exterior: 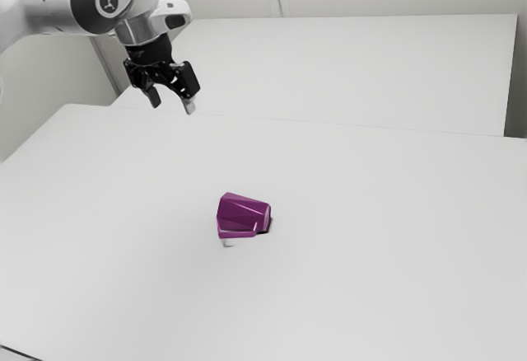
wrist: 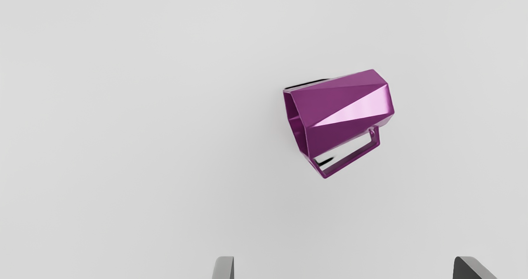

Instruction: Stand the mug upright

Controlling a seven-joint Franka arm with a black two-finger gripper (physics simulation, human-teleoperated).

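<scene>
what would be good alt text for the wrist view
A faceted purple mug lies on its side on a pale table, its angular handle on the side toward the robot's open gripper, whose two fingers stand wide apart, holding nothing.

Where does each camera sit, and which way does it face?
Exterior view: off at the arm's side and above the table, looking down at a slant across it; the arm comes in from the upper left, ending in the black pincer.
Wrist view: on the arm's hand, looking down at the table; the pincer's two fingertips show at the bottom edge, wide apart.
Shared: the tabletop, the pincer's tips, and the purple mug lying on its side, handle included.
</scene>
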